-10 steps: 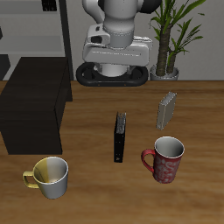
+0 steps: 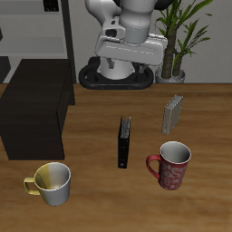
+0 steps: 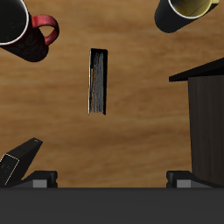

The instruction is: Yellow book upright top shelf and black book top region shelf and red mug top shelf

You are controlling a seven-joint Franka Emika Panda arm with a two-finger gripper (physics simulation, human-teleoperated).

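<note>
Wooden table (image 2: 91, 190) holds everything: I see the black book (image 2: 124, 141) on edge mid-table, yellow book (image 2: 172, 114) upright behind the red mug (image 2: 171, 165), shelf (image 2: 36, 109) bare; my gripper is wide open

You've got the yellow book (image 2: 172, 114) upright, black book (image 2: 124, 140) on edge, red mug (image 2: 171, 165) upright, all off the shelf (image 2: 36, 107).

Grained wood table (image 2: 91, 195), matt black shelf (image 2: 36, 107), speckled glossy red mug (image 2: 171, 165).
</note>
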